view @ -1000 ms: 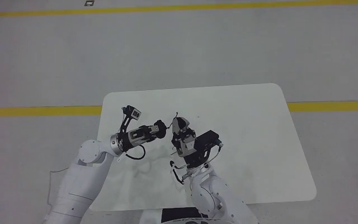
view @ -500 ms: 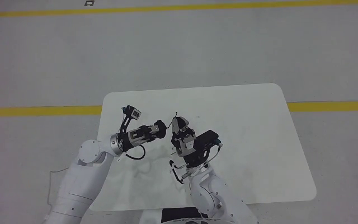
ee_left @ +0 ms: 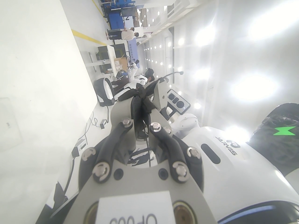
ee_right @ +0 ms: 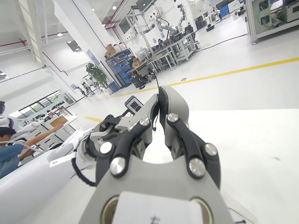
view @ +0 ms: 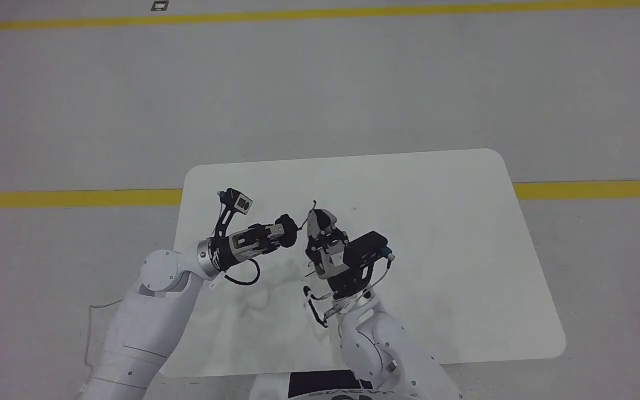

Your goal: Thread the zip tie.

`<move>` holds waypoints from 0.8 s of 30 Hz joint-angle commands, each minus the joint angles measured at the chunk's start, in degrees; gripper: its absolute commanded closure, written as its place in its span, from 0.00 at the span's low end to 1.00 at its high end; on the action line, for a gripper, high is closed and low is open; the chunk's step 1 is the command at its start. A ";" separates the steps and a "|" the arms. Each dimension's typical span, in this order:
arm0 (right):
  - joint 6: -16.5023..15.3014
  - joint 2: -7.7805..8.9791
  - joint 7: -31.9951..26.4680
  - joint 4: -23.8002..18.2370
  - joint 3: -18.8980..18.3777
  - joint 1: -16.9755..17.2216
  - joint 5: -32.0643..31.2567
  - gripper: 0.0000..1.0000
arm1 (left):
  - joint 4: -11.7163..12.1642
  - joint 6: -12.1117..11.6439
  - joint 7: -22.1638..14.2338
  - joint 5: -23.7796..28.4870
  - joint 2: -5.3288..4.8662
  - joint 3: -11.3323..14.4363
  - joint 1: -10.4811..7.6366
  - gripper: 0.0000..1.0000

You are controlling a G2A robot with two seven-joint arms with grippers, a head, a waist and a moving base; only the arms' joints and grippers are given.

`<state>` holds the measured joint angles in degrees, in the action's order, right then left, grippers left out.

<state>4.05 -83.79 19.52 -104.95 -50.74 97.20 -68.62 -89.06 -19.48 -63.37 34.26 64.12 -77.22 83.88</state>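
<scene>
Two grippers are squeezing shut just beside each other, above the white rounded table (view: pixel 450 250). The right gripper (ee_right: pixel 159 99) is pinching a thin black plastic zip tie (ee_right: pixel 158 83) with its pointy tip poking out past the fingertips, and the left gripper (ee_left: pixel 140 94) is clamping a thin black strand too, which I think is the zip tie's other end. They seem to be lining up the ends, so next the tip is going to need a slow, careful poke into the tiny hole. A white sticker (ee_left: pixel 134 207) with dark letters is sitting on the left wrist, and more dark letters are showing on the white arm (ee_left: pixel 233 164) farther off.
</scene>
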 commanded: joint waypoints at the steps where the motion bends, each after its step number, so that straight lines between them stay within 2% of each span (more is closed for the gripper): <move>1: 0.36 0.03 0.06 0.01 -0.13 0.06 -0.20 1.00 | 0.00 0.00 0.00 0.00 0.00 0.00 0.00 1.00; 24: -0.88 0.33 -0.58 0.14 0.32 -0.06 -0.12 1.00 | 0.00 0.00 0.00 0.00 0.00 0.00 0.00 1.00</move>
<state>3.17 -83.47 18.94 -104.83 -50.43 97.12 -68.75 -89.06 -19.48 -63.37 34.26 64.12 -77.22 83.88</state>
